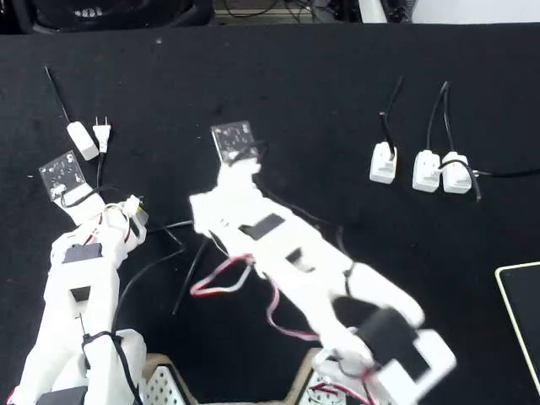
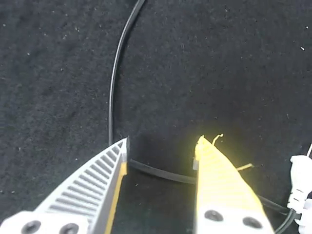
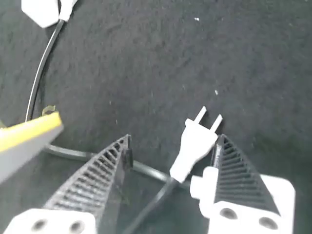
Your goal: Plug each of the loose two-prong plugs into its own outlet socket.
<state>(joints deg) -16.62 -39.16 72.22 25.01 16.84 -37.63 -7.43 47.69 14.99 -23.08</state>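
a: where's the plug relative to the hands?
b: two-prong plug (image 3: 195,141) lies flat on the mat (image 3: 195,58), inside the right gripper (image 3: 173,141). it's hard up by one finger (image 3: 234,165), can't tell if touching. jaws wide, nothing held.
a: axis?
b: long axis runs roughly along the gripper's reach, a bit skewed. prongs point away from the wrist, its cord runs back under it. my read: closing would pinch the body across its width.
a: left arm?
b: left gripper (image 2: 162,142) is part open, empty, straddling a black cable (image 2: 114,73). its yellow finger (image 3: 29,131) sits just beside the right gripper. the plug is outside that finger, so right is nearer.
a: high view?
b: a loose plug at 10 o'clock on the table, prongs to 12. a white block (image 1: 82,139) is just beside it at its 8 o'clock. three more white blocks (image 1: 426,171) at 2 o'clock, well apart from it. can't tell which are free sockets.
a: surface, room?
b: mat is black cloth, looks soft. loose cords (image 1: 190,270) loop across it and could snag. pale-rimmed panel (image 1: 523,325) at the 4 o'clock edge, out of the way.
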